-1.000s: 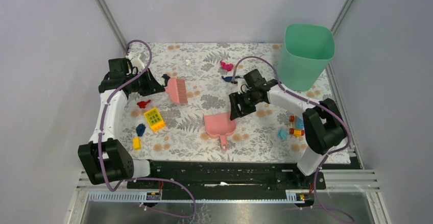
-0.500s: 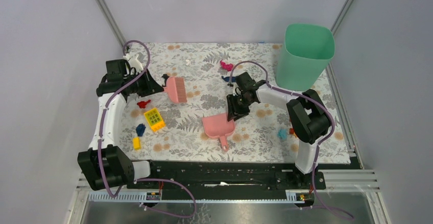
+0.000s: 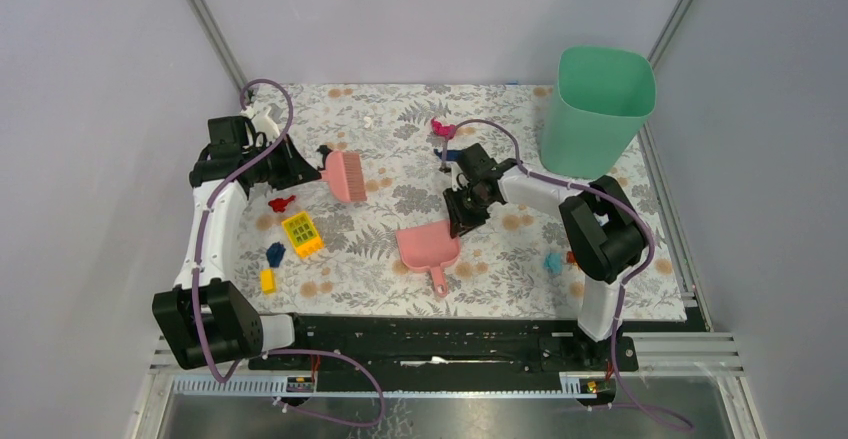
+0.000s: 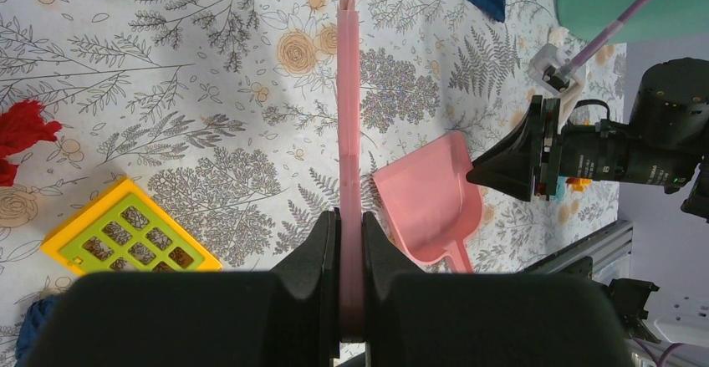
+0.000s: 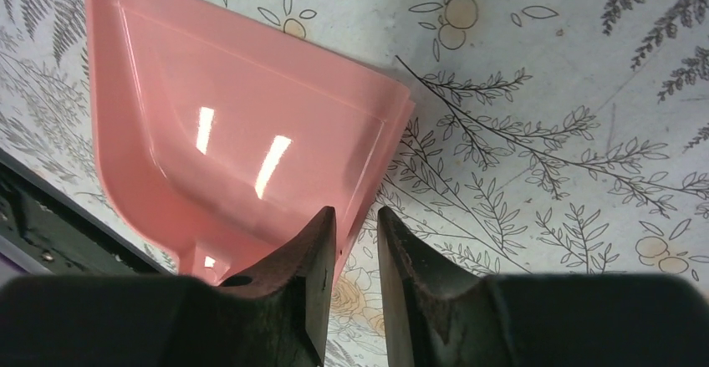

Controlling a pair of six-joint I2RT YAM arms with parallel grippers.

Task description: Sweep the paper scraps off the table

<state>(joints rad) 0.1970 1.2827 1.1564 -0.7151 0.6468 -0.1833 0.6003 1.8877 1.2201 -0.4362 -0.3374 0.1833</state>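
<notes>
Clamps brush [image 3: 346,175] in left gripper [image 4: 351,221], far left. Poises right gripper [image 5: 357,225], fingers narrowly apart, at far-right rim of dustpan [image 5: 234,133]. Leaves scraps [image 3: 282,202] outside it on table [image 3: 400,109].

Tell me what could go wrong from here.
The right gripper straddles a thin side wall of the dustpan, not its handle, so it may tilt or slip when lifted. The yellow brick lies near the red scrap, so the brush in the left gripper might sweep it along.

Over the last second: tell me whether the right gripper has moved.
Yes. The right gripper has lowered toward the table and stands at the rim of the pink dustpan.
</notes>
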